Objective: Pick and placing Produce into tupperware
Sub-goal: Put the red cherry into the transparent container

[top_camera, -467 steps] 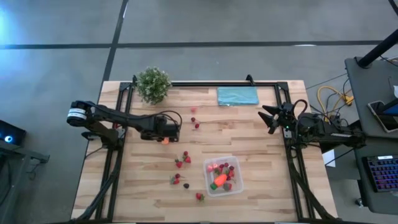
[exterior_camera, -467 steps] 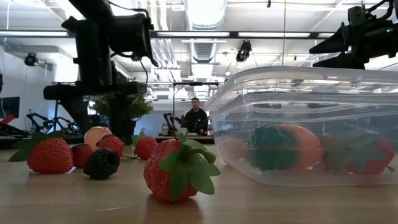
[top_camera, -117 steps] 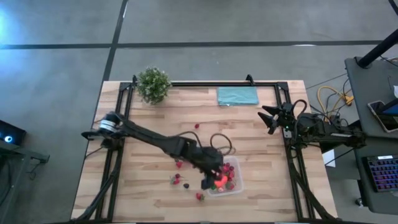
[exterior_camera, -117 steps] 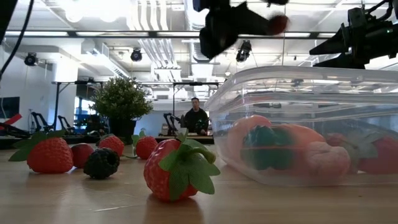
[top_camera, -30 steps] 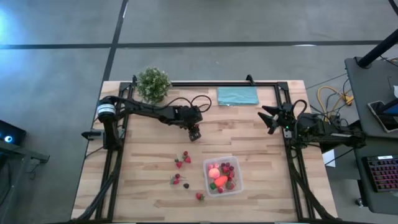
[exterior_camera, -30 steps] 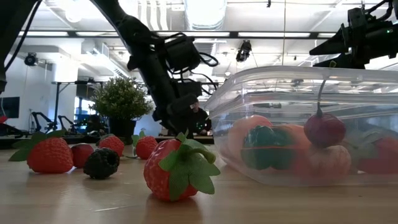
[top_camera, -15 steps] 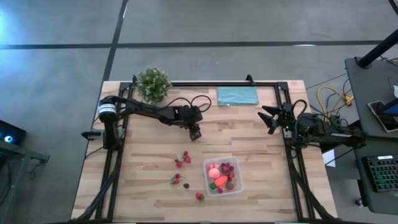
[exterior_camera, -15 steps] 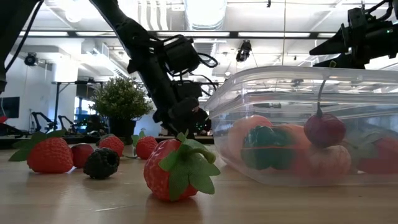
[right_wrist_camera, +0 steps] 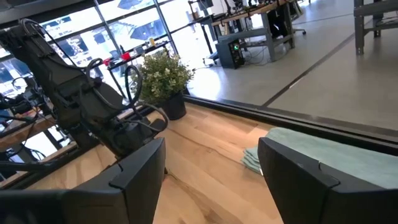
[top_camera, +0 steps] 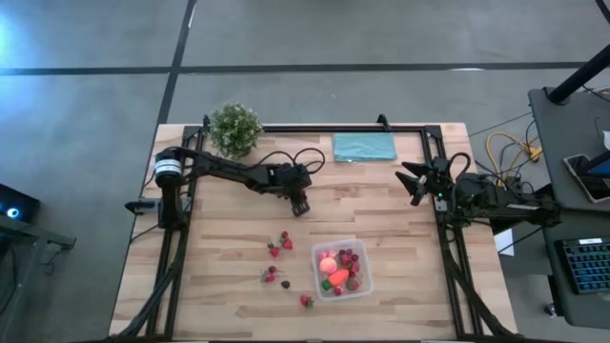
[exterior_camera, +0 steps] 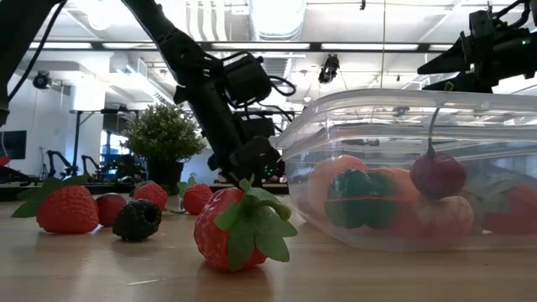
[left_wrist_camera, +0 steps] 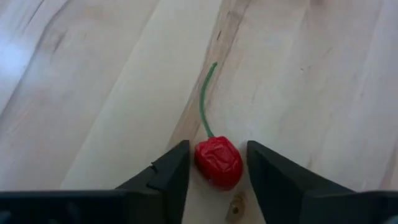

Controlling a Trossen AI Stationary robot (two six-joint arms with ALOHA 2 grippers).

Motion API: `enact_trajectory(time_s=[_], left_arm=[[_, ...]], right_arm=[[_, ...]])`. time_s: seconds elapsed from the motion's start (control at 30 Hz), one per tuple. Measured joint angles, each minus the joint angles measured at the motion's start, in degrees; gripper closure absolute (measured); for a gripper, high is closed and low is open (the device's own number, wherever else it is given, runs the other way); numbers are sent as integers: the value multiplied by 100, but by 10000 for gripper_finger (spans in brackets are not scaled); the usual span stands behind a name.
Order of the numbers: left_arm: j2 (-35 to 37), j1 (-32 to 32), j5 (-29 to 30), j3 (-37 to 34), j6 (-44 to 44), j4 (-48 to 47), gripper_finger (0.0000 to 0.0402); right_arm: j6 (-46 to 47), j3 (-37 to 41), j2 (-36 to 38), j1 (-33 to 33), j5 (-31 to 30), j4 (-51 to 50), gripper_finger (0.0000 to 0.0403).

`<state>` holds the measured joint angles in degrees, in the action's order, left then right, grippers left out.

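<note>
The left gripper (left_wrist_camera: 216, 171) was down on the table (top_camera: 381, 205), a little left of its middle and toward the far side, with its two fingers (left_wrist_camera: 168, 171) standing just either side of a small red cherry (left_wrist_camera: 217, 163) whose green stem (left_wrist_camera: 205, 99) lay along the wood; a thin gap showed on at least one side, so the fingers looked nearly together around the fruit but not yet firmly clamped on it. The likely trouble was the cherry's small, rounded body: if the fingers met it off-centre it could squirt out or roll away, and a light pinch could let it drop on the way across to the tub. The right gripper (right_wrist_camera: 211, 168) waited above the table's right edge with its fingers apart and nothing between them. The tupperware (top_camera: 355, 287) sat nearer the front edge, right of centre, well apart from the cherry. It already held an orange carrot (top_camera: 337, 277), a pink-orange ball (top_camera: 327, 263), another stemmed cherry (exterior_camera: 437, 174) and several red strawberry-like pieces. More produce lay loose to its left: a strawberry (exterior_camera: 241, 222) close by the tub wall, then a dark berry (exterior_camera: 137, 220) and other red pieces farther left. A potted plant (top_camera: 234, 129) and a teal cloth (top_camera: 363, 147) sat along the far edge, clear of the work.
</note>
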<state>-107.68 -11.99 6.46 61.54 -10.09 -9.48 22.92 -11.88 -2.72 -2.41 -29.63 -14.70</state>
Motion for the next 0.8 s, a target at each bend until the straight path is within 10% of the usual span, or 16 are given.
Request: enact_trajectory(time_s=[0.47,0.8], left_arm=[[69,10,-52,148,-308,-102,348],[1019,868,-1395,844,-335,-97,347]], right_arm=[[0,0,-7,2,2,-4,151],[-2,0,-7,1,2,-3,152]])
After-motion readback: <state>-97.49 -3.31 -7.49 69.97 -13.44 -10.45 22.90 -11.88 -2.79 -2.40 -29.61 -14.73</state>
